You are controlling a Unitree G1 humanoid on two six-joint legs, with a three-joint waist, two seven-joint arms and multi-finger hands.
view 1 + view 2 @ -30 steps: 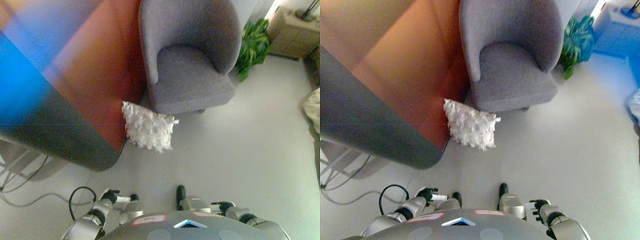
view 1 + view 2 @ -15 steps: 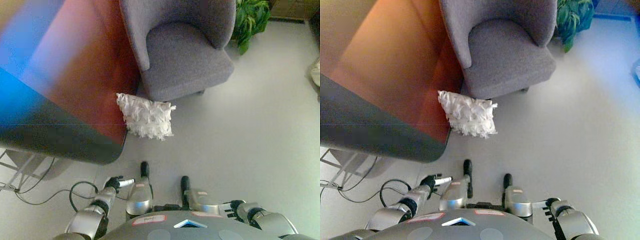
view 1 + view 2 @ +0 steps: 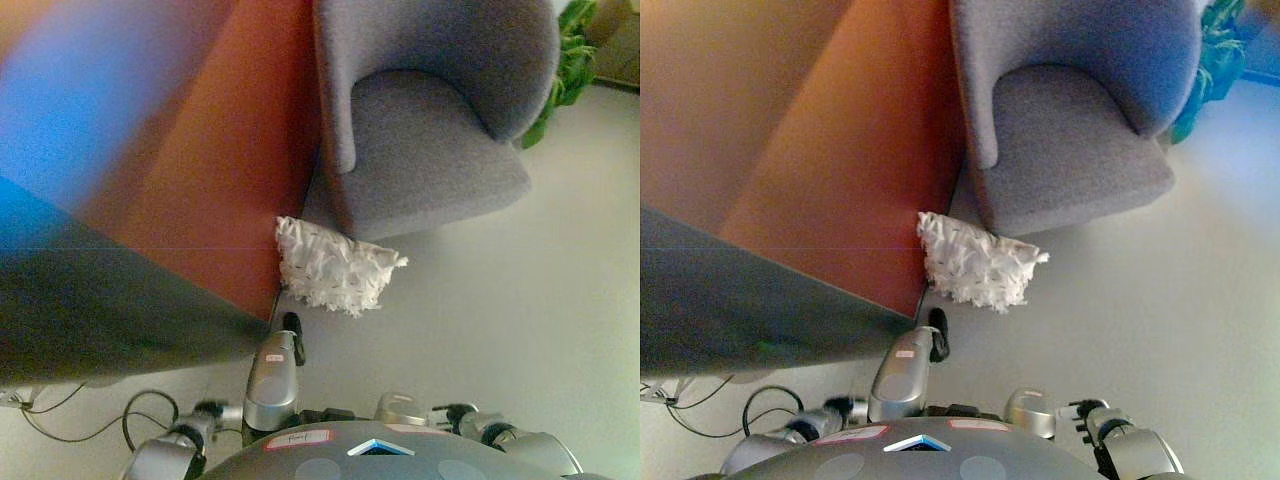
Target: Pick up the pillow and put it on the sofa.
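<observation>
A white shaggy pillow (image 3: 337, 270) lies on the pale floor. It leans against the front lower corner of the grey armchair-style sofa (image 3: 435, 150) and touches the red-brown panel beside it. The sofa seat holds nothing. Both hands hang low at the bottom edge of the view, well short of the pillow. My left hand (image 3: 843, 410) shows small and dark at the lower left, partly hidden. My right hand (image 3: 1086, 413) at the lower right has relaxed fingers and holds nothing.
A tall red-brown panel (image 3: 225, 150) stands left of the sofa, with a dark grey slab (image 3: 100, 320) below it. A green plant (image 3: 565, 65) sits behind the sofa at the upper right. Pale floor (image 3: 540, 300) stretches right of the pillow.
The whole view has shifted as the camera moved. The pillow and sofa now sit nearer and further right. Both hands stay low and idle.
</observation>
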